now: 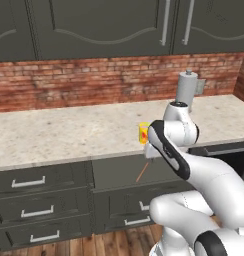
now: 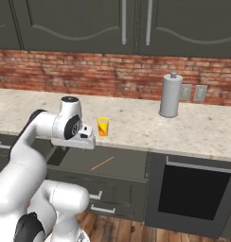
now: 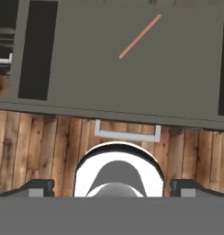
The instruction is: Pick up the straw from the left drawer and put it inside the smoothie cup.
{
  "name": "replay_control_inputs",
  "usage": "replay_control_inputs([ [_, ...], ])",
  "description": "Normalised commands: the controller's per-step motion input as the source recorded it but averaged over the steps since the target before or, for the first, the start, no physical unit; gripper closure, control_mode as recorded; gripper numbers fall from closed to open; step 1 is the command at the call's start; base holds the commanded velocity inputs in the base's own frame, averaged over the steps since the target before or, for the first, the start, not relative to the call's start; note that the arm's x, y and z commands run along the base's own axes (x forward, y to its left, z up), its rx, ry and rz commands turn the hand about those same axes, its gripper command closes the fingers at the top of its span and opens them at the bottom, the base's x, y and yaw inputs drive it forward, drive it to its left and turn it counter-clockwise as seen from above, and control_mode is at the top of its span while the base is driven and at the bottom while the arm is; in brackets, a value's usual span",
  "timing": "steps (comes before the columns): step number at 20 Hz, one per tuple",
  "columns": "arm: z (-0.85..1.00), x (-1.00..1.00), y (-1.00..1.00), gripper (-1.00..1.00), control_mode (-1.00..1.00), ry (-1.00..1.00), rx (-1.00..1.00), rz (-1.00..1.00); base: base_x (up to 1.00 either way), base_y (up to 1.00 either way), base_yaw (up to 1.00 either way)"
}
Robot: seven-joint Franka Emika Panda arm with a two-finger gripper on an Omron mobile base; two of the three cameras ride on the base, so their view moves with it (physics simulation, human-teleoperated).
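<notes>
The worktop point(image 2: 150, 127) runs pale and speckled under a brick wall, with a tall grey canister point(image 2: 170, 94) standing near the back and well apart from the cup. Below its front edge the left drawer point(image 2: 122, 166) is pulled open, a wide shallow dark tray with a flat floor. The claw point(image 3: 112, 186) hangs above the drawer looking straight down into it, its two dark fingertips point(image 3: 38, 186) spread wide apart and holding nothing. The smoothie cup point(image 2: 102, 126) stands upright near the front edge of the worktop, just behind the open drawer. The straw point(image 3: 140, 36) lies flat and slantwise on the drawer floor, clear of the walls. It looks light, thin and stiff, likely to roll or slip, so a pinch across its middle seems safest.
</notes>
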Motion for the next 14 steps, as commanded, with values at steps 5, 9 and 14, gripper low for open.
replay_control_inputs([
  [5,-0.67,0.11,-0.06,-1.0,-1.0,0.01,0.03,-0.07,0.0,0.0,0.0],
  [9,-0.54,0.15,-0.01,-1.0,-1.0,0.0,0.03,-0.16,0.0,0.0,0.0],
  [14,-0.42,0.35,0.0,-1.0,-1.0,0.0,0.0,-0.08,0.0,0.0,0.0],
])
